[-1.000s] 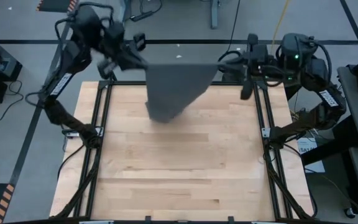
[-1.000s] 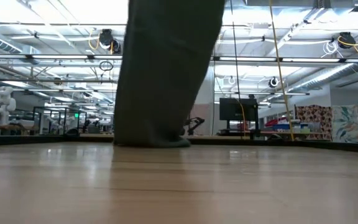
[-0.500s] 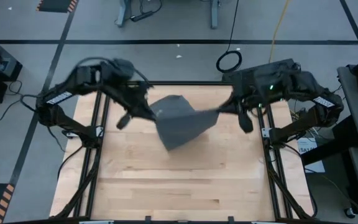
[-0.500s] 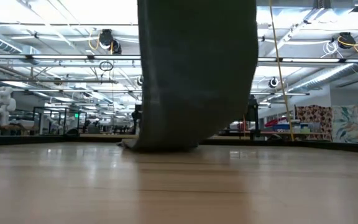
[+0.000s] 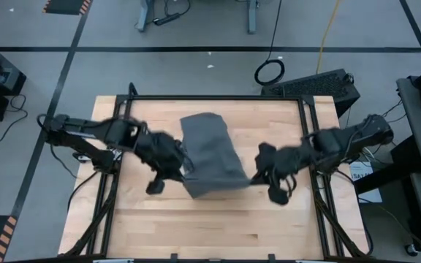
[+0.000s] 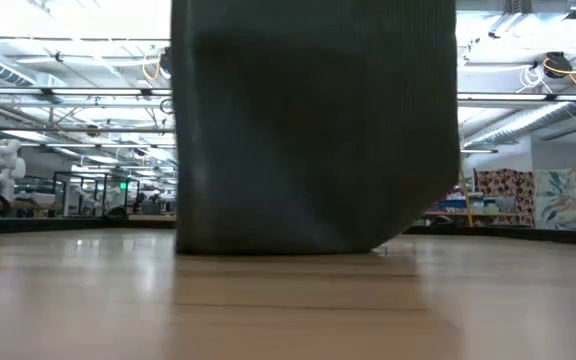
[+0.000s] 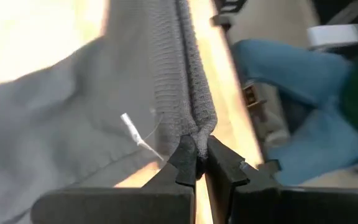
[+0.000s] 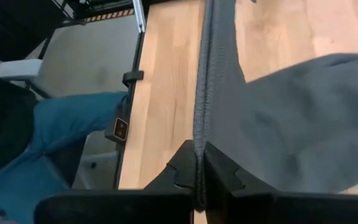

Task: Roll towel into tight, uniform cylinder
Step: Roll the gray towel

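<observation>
Grey cloth hangs between us: the towel is pinched at one corner by the left gripper and at the other by the right gripper, both clamped on its doubled edge, likely to spread it flat over the table before rolling. The low view shows its hem touching the wood; only our left wrist view shows the white tag.
</observation>
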You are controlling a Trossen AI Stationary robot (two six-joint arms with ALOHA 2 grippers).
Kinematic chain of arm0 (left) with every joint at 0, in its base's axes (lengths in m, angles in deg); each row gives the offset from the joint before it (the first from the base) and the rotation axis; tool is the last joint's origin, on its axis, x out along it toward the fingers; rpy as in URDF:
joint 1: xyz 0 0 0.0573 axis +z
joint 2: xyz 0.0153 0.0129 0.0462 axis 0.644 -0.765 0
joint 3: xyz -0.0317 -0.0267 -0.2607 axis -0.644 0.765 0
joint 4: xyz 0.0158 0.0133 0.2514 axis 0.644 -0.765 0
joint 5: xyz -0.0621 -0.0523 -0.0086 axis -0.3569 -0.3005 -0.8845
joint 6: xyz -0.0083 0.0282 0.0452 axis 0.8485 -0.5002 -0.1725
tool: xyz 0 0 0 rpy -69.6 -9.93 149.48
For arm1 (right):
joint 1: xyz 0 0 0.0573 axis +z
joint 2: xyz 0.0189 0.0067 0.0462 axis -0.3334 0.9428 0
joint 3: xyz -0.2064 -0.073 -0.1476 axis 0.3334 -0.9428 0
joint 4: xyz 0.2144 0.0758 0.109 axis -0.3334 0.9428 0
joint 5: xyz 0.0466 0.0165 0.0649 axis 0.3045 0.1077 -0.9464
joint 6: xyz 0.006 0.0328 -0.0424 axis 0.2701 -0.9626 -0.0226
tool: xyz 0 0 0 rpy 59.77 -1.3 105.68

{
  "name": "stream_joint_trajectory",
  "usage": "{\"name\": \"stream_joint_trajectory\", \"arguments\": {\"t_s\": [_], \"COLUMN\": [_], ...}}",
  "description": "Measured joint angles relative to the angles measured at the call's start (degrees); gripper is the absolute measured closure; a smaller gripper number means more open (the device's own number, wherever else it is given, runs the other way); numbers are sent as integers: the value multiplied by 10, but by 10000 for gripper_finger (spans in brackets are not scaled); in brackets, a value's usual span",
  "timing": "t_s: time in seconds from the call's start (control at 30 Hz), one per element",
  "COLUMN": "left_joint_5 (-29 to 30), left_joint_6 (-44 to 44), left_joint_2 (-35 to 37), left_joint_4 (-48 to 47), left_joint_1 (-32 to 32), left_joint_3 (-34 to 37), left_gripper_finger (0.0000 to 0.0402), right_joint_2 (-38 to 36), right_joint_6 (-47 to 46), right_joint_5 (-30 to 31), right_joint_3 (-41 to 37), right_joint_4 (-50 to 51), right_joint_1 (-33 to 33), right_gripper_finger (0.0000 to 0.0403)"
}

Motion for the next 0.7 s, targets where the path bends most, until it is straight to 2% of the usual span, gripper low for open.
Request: {"name": "stream_joint_trajectory", "arguments": {"t_s": [0.17, 0.47, 0.7], "left_joint_5": [131, 277, 370], "left_joint_6": [66, 103, 129], "left_joint_2": [0, -1, -1], "left_joint_4": [20, 127, 182], "left_joint_1": [-74, -171, -218], "left_joint_3": [38, 109, 154], "left_gripper_finger": [389, 389, 382], "right_joint_2": [0, 1, 2], "right_joint_6": [-48, -127, -121], "right_joint_5": [63, 208, 223], "right_joint_3": [-88, -174, -202], "right_joint_4": [-105, -174, -228], "right_joint_1": [68, 147, 167], "right_gripper_finger": [401, 401, 401]}}
